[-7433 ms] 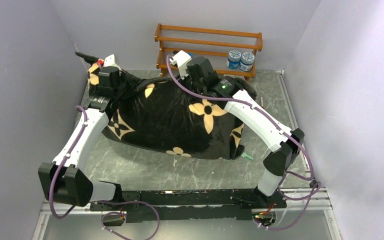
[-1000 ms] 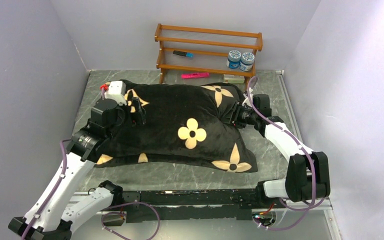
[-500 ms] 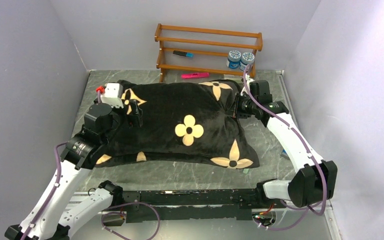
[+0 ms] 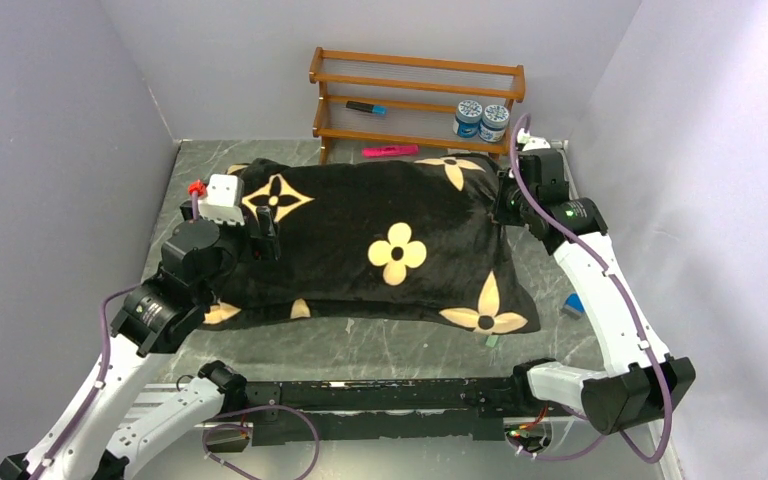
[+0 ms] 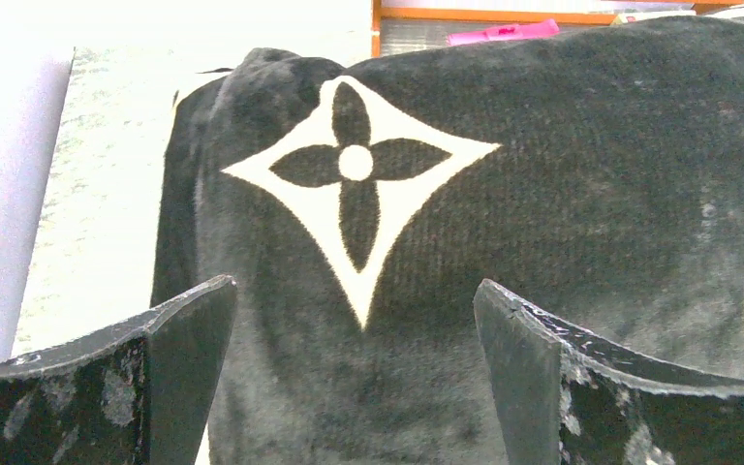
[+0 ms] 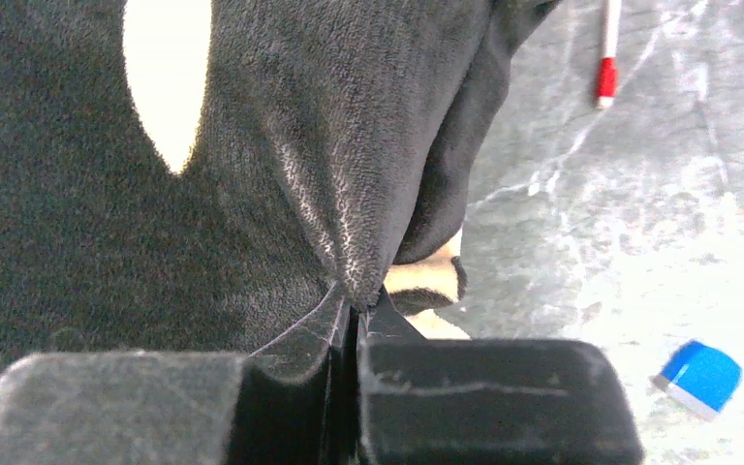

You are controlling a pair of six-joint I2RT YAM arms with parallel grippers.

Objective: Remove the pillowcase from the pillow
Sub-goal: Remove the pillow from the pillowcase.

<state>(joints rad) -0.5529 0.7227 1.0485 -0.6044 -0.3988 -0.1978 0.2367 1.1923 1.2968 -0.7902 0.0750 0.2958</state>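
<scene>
My right gripper [image 6: 354,308] is clenched on a fold of the pillowcase [image 4: 380,250] right at its fingertips, my left gripper [image 5: 352,288] gapes with a corner just beyond its fingers, and no pillow shows, so I judge the removal barely begun.

The left arm [image 4: 150,310] is extended from the near-left corner up and forward, its wrist tipped down, and the left gripper [image 5: 354,300] is held with its jaws spread wide apart. The right arm [image 4: 600,290] is bent at a low elbow by the near-right edge and stretched along the right side toward the far end. There the right gripper [image 6: 354,315] is pressed fully together, with a fold of the pillowcase [image 6: 349,194] pinched at its fingertips.
</scene>
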